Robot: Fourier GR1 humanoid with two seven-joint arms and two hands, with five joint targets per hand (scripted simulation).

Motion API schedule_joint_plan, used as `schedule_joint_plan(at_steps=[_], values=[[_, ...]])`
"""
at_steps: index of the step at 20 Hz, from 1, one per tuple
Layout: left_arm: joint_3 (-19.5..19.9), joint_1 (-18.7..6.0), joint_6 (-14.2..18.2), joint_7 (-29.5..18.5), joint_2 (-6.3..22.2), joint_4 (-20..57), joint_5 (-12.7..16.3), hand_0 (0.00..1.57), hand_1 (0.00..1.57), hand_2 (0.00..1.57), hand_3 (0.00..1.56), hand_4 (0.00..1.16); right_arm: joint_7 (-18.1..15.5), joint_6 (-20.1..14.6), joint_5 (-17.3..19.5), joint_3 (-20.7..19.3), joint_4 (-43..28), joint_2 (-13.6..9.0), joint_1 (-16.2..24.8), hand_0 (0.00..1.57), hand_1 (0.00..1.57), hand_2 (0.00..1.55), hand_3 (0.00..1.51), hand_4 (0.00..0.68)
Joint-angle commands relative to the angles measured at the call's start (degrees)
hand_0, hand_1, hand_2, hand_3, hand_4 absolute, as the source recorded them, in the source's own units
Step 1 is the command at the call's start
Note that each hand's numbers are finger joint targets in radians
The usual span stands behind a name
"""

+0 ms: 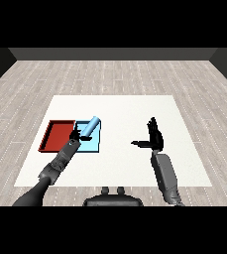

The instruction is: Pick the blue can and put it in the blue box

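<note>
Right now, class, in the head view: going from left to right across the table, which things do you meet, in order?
Red tray → left hand beside the blue can, over the light blue tray → right hand, open, at the right.
</note>
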Motion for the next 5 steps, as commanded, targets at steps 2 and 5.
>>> schedule_joint_plan(at_steps=[2,5], values=[[5.87,1.1,12.73,-15.38,2.02,-9.93,4.4,0.0,0.0,0.0,0.0,0.0,-0.07,-0.19,1.91,1.45,-1.18,-0.58,0.45,0.0,0.0,0.0,0.0,0.0],[10.14,2.38,9.38,-26.71,0.36,-17.77,8.48,0.0,0.0,0.0,0.0,0.0,-0.8,1.28,3.09,2.32,0.07,-1.88,0.24,0.0,0.0,0.0,0.0,0.0]])
